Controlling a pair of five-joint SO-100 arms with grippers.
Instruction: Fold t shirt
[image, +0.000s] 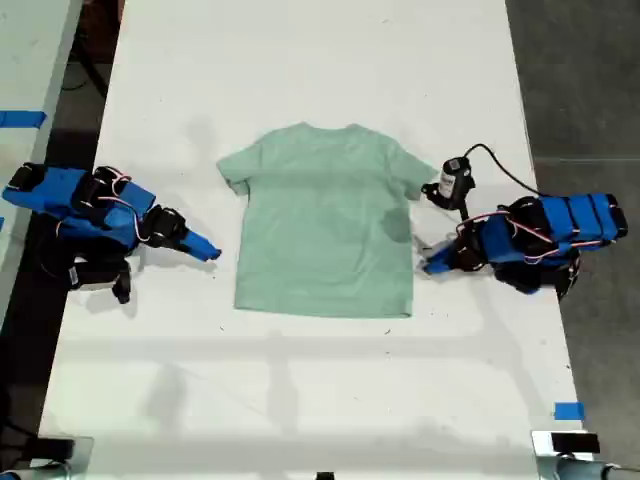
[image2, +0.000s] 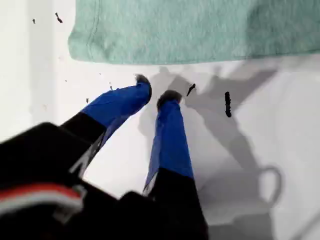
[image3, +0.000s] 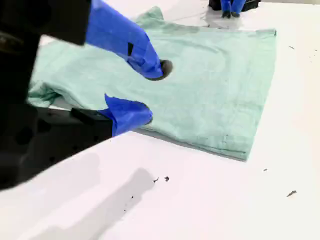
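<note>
T shirt (image: 325, 225) lies flat, nothing folded yet; my first gripper (image2: 155, 94) & second gripper (image3: 150, 92) both released, empty

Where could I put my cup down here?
In the exterior view, the table is bare above the collar of the t shirt and below its hem. Either side is crowded: my first gripper and my second gripper sit close to it.

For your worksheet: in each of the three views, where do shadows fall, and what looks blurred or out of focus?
Exterior view: soft grey shadows on the table and a dark patch on the t shirt. First wrist view: my first tool casts sharp shadows; its black body is blurred. Second wrist view: my second tool is soft-focus.
</note>
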